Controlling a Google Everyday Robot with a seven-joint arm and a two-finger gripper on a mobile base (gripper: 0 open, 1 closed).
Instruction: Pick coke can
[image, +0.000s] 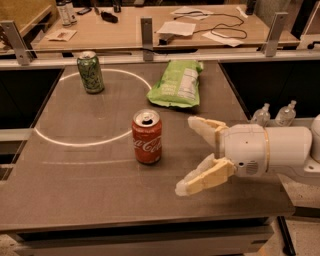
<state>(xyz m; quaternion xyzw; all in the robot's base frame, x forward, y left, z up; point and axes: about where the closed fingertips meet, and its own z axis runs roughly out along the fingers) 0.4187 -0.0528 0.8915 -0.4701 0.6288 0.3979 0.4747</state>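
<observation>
My gripper (187, 156) stands wide open, just right of the upright coke can (147, 137), not touching. Recommend level approach, jaws straddling mid-body, then closing squarely.

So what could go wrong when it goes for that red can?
The open end effector sits right of the upright coke can, not yet around it. Coming in off-centre, a finger could tip the can or shove it away. The far finger might also snag the chip bag.

Probably an office: paper-strewn desk (125, 31) behind gripper (186, 156) over table (85, 195).
</observation>
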